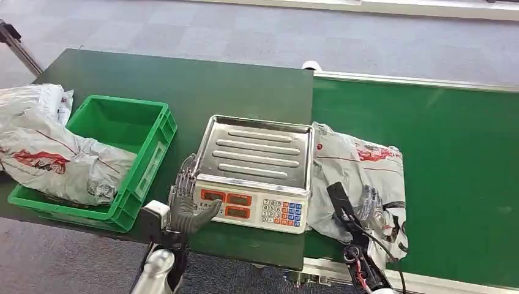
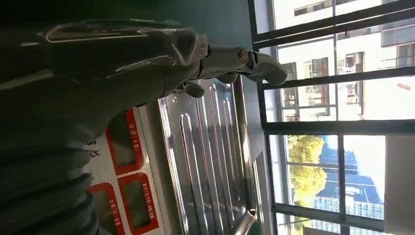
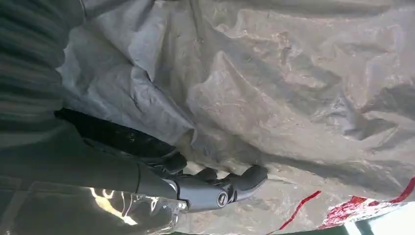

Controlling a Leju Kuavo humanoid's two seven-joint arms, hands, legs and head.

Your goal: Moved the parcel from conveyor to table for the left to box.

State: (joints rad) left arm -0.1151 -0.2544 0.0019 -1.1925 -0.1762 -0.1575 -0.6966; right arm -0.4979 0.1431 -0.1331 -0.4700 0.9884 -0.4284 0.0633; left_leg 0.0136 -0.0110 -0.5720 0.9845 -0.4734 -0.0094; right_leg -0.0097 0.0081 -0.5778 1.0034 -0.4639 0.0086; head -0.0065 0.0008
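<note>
Parcel point(image 1: 358, 177) lies on conveyor at table's edge (grey carpet).

Looking down from up high at the scale point(image 1: 256, 174); close up from each wrist, sharing scale point(image 2: 205, 161) and parcel point(image 3: 274, 93).
</note>
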